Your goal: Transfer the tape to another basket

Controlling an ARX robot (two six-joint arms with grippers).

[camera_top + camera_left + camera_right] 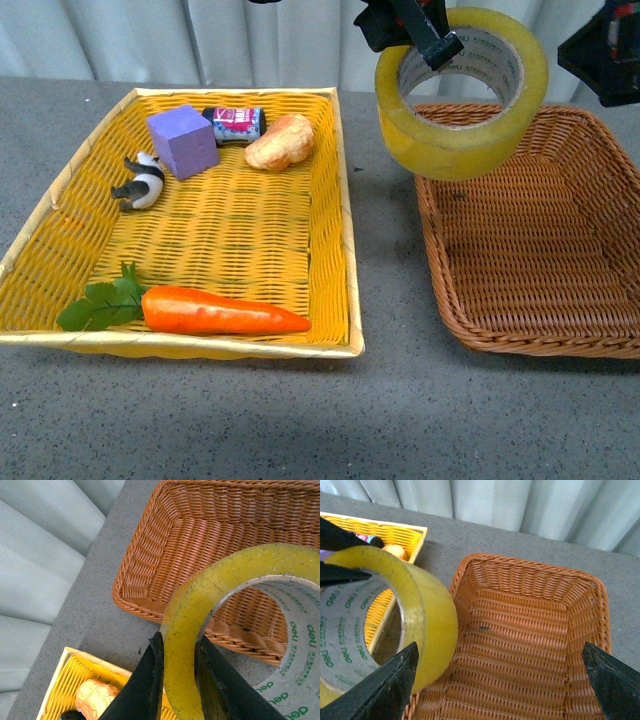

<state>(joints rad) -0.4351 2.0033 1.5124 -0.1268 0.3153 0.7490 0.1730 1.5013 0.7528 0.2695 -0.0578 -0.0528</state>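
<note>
Green "deli" lettering repeats inside the tape (pixel 235 575). The left gripper (pixel 179 647) pinches the roll's wall between its fingers (one inside the ring), above the basket (pixel 432 230) rim. The right gripper (pixel 497 680) gapes wide, empty.

A grey speckled tabletop (pixel 380 400) meets pale pleated curtains (pixel 280 40) behind it.

Grey speckled desk (pixel 390 420) carries two baskets side by side, not touching: yellow basket (pixel 346 250) left, brown basket (pixel 520 270) right, bare desk strip between.
</note>
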